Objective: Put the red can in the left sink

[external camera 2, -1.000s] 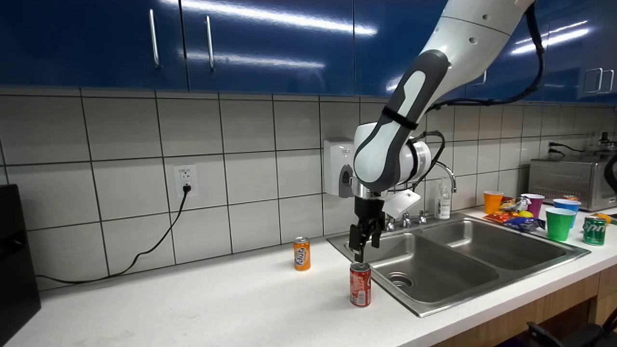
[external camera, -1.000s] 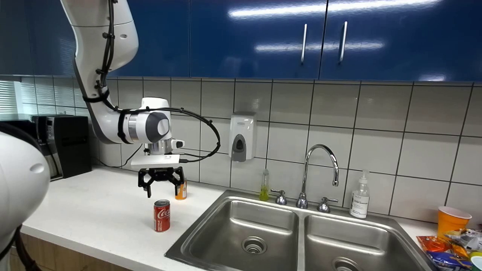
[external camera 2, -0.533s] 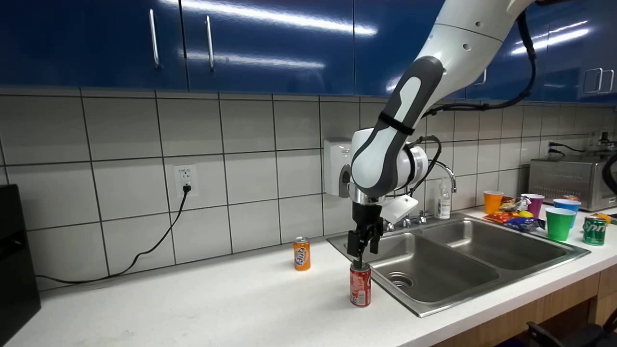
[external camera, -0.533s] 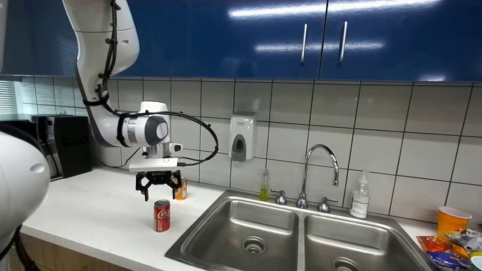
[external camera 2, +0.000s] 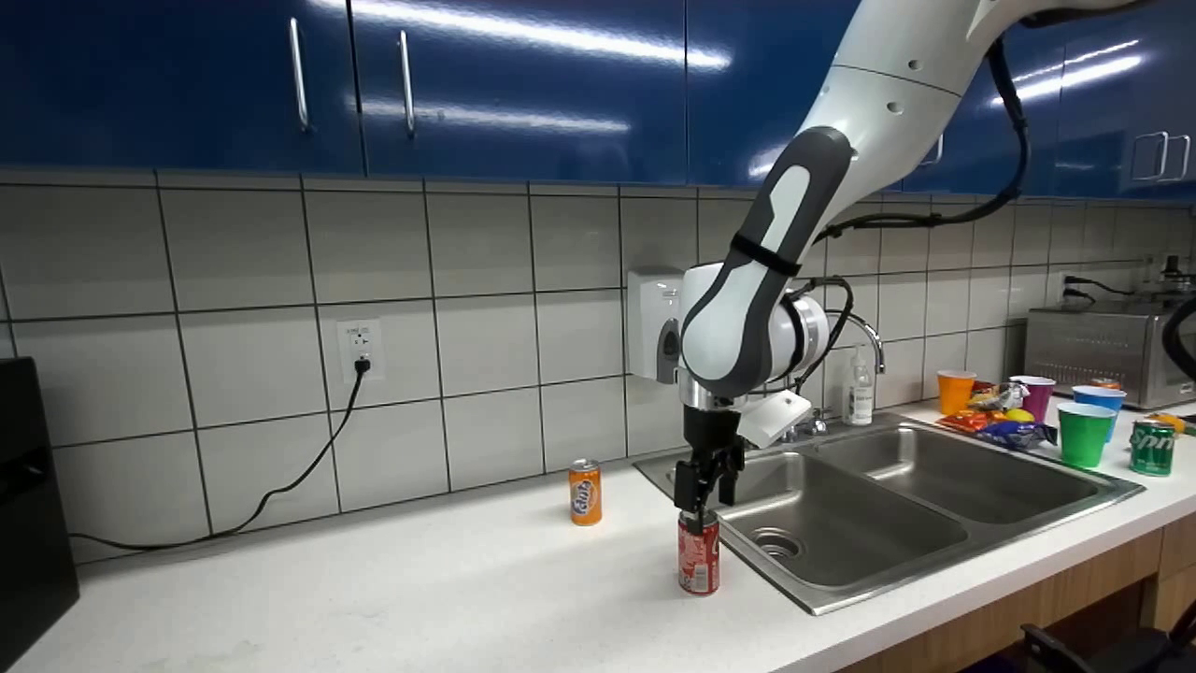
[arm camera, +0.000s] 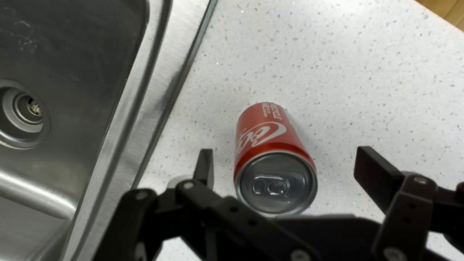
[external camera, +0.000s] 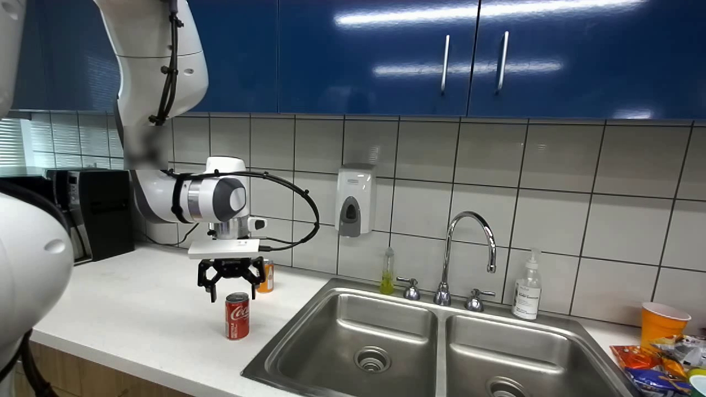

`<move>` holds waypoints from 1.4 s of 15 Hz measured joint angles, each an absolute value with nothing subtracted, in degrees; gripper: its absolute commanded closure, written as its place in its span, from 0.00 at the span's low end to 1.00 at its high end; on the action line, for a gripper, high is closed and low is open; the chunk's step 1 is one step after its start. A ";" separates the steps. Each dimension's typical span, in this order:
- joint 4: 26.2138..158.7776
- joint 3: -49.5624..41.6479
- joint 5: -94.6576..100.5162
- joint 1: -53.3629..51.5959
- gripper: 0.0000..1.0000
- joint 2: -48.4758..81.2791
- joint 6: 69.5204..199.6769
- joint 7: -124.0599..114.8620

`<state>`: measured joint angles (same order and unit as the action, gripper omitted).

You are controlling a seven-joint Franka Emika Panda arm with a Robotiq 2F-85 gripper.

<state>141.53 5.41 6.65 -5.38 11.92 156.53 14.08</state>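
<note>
- The red can (arm camera: 270, 141) stands upright on the tabletop (arm camera: 344, 83), outside the left sink (external camera: 353, 328) and slightly apart from the flat steel rim (arm camera: 185, 25); its smooth painted cylinder carries pale looping script, and its grey metal lid has a bright edge and a rounded tab.
- The hand (external camera: 233, 296), matte black and jointed, is spread wide over the can's top; the wrist view shows its blocky fingers (arm camera: 375, 172) on either side, with a gap between each and the can.
- The left sink is a stainless steel basin, rectangular with rounded corners, softly brushed, a ringed round drain (external camera: 372, 359) in its floor.
- A matching right basin (external camera: 513, 347) lies alongside, past a steel divider.
- The tabletop is pale and finely flecked, with wood-grain panels (external camera: 96, 369) below its edge.
- An orange can (external camera 2: 586, 494), upright, stands nearer the wall of glazed tiles (external camera 2: 486, 346) and dark grout lines.
- A chrome faucet (external camera: 445, 270) curves in a slender gooseneck behind the basins.
- Glossy blue cabinets (external camera: 380, 49) with slim bar handles (external camera: 445, 63) mirror streaks of light.
- In an exterior view, tapering cups (external camera 2: 1082, 439), crinkled shiny packets (external camera 2: 1017, 435) and a green can (external camera 2: 1152, 449) cluster past the sink.
</note>
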 measured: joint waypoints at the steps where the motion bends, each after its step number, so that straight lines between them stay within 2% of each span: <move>1: 141.52 5.41 6.80 -5.38 0.00 12.27 156.82 14.00; 21: 137.62 5.27 9.72 -5.72 0.00 18.62 158.23 13.12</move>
